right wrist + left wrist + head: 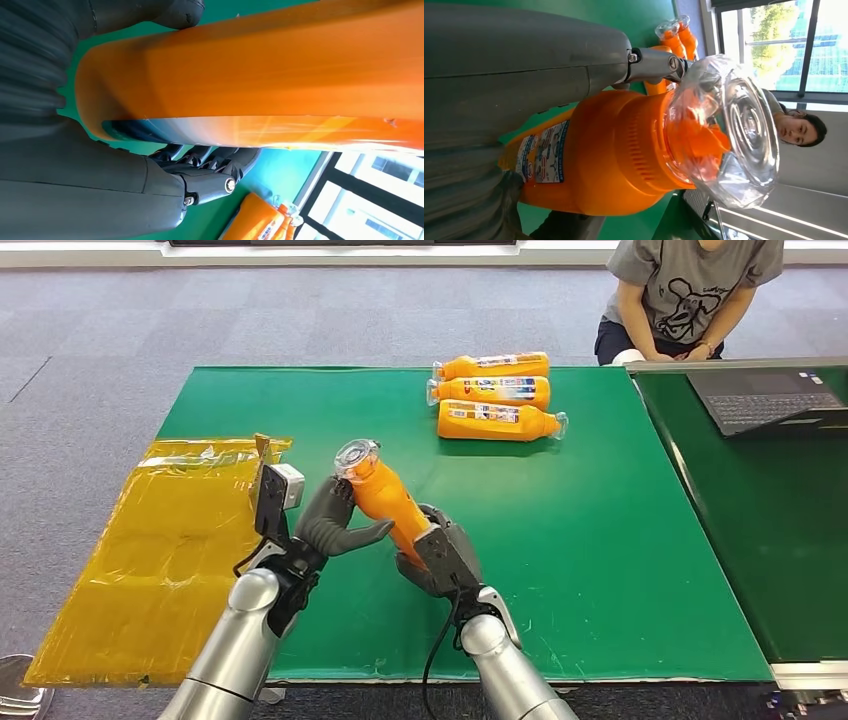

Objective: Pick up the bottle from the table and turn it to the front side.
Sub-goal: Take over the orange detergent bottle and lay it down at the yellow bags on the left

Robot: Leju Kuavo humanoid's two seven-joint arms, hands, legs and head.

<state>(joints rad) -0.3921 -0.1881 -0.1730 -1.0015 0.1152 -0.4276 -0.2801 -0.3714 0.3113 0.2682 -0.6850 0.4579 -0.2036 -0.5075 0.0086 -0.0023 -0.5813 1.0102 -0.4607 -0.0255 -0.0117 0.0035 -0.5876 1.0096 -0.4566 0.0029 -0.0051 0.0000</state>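
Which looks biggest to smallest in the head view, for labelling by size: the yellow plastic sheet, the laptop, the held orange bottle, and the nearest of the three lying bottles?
1. yellow plastic sheet
2. laptop, cut off by the picture's edge
3. held orange bottle and nearest lying bottle: alike; the held one is closer and partly hidden by both hands, so unranked.

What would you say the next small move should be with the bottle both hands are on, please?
Probably roll the bottle between the left robot hand and the right robot hand: it is lifted off the table, but its label faces sideways.
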